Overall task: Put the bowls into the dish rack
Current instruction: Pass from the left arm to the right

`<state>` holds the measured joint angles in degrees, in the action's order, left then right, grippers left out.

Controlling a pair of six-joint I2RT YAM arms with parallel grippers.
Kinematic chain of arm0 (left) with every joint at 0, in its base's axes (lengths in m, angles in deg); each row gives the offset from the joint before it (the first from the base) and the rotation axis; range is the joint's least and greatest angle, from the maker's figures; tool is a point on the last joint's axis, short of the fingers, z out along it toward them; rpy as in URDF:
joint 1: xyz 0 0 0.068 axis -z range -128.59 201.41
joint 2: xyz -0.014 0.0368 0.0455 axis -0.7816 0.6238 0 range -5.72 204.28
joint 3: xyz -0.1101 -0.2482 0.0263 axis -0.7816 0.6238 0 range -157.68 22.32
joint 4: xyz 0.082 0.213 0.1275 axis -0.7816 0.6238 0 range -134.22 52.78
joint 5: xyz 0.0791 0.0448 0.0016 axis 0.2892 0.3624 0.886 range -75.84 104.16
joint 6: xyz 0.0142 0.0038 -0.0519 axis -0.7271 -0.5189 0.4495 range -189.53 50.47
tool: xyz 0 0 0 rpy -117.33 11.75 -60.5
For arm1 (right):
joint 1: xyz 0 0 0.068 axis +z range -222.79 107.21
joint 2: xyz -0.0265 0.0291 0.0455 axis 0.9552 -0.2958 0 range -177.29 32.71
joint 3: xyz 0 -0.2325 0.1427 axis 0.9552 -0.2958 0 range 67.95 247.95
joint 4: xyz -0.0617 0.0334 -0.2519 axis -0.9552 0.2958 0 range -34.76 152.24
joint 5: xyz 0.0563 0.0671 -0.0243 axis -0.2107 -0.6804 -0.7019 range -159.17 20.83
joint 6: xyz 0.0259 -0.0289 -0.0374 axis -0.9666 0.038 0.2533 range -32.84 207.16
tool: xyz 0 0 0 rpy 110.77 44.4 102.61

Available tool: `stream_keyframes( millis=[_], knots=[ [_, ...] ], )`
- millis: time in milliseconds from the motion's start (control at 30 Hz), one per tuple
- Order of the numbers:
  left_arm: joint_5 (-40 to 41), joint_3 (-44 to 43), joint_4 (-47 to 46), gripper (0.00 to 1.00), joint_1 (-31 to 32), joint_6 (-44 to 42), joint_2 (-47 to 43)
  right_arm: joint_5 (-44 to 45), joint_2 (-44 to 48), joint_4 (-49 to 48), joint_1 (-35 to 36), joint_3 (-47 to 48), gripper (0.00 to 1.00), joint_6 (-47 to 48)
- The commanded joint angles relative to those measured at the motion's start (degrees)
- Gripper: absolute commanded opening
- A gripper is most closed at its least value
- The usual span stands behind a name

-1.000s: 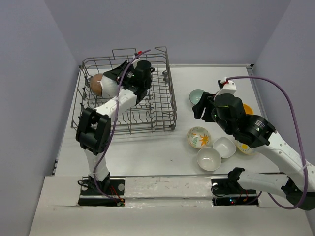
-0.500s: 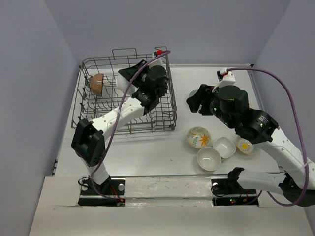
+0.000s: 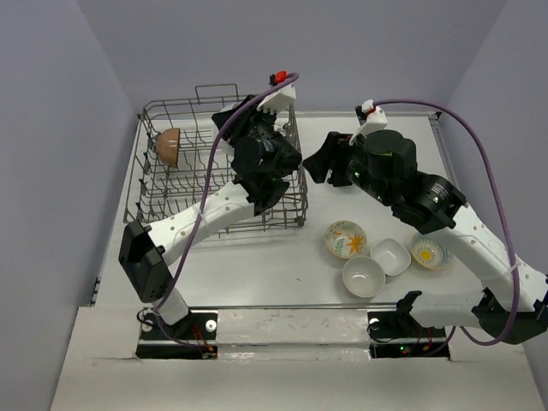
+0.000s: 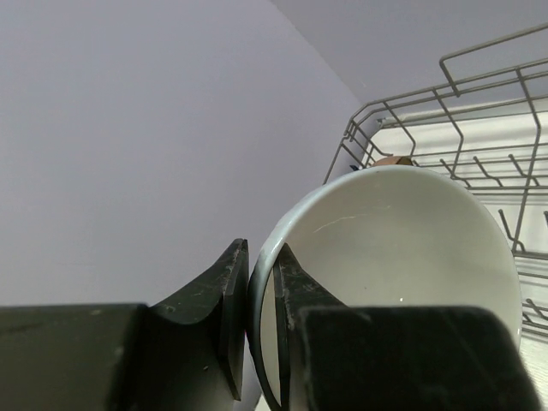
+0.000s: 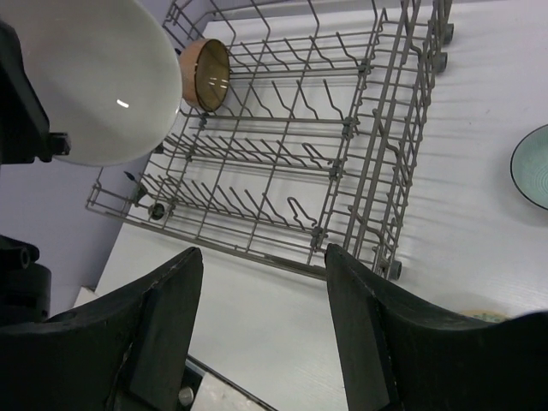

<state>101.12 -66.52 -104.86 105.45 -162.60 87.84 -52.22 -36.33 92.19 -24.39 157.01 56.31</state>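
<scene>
White bowl point(image 4: 402, 257) in left end effector point(image 4: 259, 261)

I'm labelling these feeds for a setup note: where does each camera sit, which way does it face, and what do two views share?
Top external: high behind the robot, looking down on the dish rack; both arms show.
Left wrist: just behind the left tool, facing along it; it is shut on a white bowl.
Right wrist: just behind the open right tool, looking down past it at the rack.
Shared: both wrist views show that bowl and the brown bowl.
</scene>
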Motion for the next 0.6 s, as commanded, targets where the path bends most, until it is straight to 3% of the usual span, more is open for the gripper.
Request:
stream_keyframes(
  millis=[0,167,567],
  knots=[
    [8.1,-4.9,-8.9,0.00,2.3,-2.4,-5.7,-0.5,-0.5,-3.7,0.1,3.6,0.65,1.2],
    [7.7,-7.3,-0.2,0.00,6.5,3.3,-9.4,-1.2,-2.6,-5.2,0.1,5.2,0.65,1.2],
    [5.5,-7.3,1.8,0.00,15.4,4.1,-12.4,-3.8,-5.8,-7.1,0.1,9.9,0.64,1.4]
  ],
)
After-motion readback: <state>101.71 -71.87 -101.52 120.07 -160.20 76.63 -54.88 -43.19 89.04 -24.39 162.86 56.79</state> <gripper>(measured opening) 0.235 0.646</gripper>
